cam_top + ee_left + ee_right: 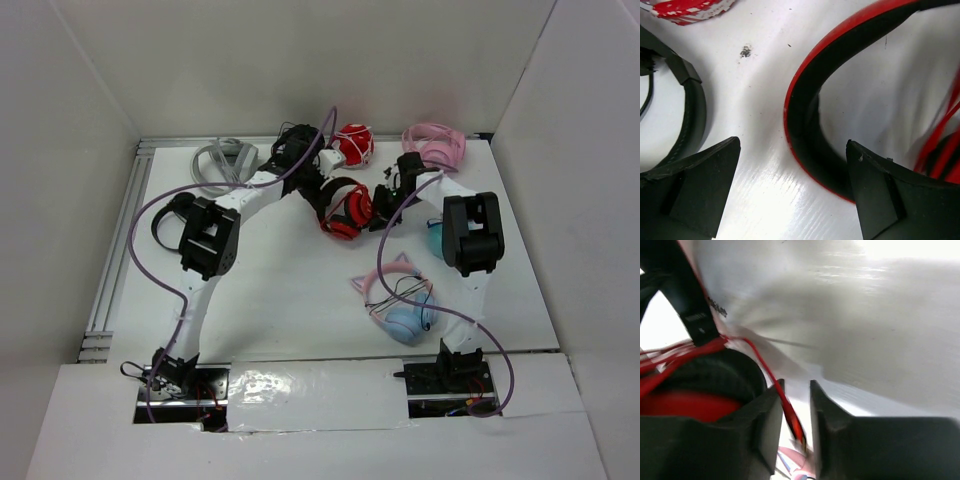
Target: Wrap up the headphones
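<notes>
Mostly red headphones (347, 210), black-lined headband (805, 100).

walls (300, 60): plain white panels on three sides | table (290, 290): glossy white | light: even

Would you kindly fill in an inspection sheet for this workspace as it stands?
Surface: white table, one dark speck.
Job's things: red headphones mid-table, between both tools.
Clutter: pink pair, grey pair, black pair, cat-ear pair, wound red pair.
Grippers: left tool wide open astride the headband; right tool narrowly open, red cable in the gap.
Cables: purple leads along both arms.
Surroundings: white walls.
</notes>
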Robot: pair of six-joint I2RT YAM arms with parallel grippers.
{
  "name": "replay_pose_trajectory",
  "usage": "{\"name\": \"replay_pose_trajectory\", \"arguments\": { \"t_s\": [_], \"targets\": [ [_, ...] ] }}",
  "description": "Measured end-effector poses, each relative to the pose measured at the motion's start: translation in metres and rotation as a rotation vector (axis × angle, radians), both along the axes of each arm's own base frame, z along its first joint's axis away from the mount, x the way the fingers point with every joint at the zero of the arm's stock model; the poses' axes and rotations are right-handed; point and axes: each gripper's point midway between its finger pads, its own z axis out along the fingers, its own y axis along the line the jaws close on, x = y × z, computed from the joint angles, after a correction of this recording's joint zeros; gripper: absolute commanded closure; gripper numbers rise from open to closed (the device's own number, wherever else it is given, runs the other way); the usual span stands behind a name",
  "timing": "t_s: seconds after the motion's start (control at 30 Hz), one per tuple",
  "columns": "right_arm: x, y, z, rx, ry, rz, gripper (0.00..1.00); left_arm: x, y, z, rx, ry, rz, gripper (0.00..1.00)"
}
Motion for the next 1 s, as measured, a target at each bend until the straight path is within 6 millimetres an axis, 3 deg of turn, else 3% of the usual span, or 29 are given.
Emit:
{"name": "replay_pose_trajectory", "arguments": {
  "t_s": [0.37, 0.6, 0.7, 0.8, 0.93, 1.0],
  "targets": [
    [0.000, -0.034, -0.007, -0.053, 0.018, -0.080, 0.56, -0.001, -0.002, 0.005, -0.013, 0.001, -0.003, 0.01],
    [-0.006, -0.055, 0.005, -0.087, 0.001, -0.133, 0.53, -0.002, -0.003, 0.010, -0.038, 0.017, 0.020, 0.01],
    [0.000, -0.062, 0.027, -0.117, -0.065, -0.152, 0.53, -0.002, -0.004, 0.024, -0.066, 0.022, 0.046, 0.01],
    [0.004, -0.070, 0.062, -0.153, -0.165, -0.179, 0.54, 0.001, -0.004, 0.051, -0.108, 0.023, 0.097, 0.01],
    [-0.004, -0.079, 0.124, -0.179, -0.341, -0.231, 0.49, -0.005, 0.011, 0.114, -0.181, 0.001, 0.242, 0.01],
    [-0.016, -0.084, 0.159, -0.179, -0.458, -0.270, 0.37, -0.019, 0.024, 0.158, -0.239, -0.023, 0.317, 0.01]
  ]
}}
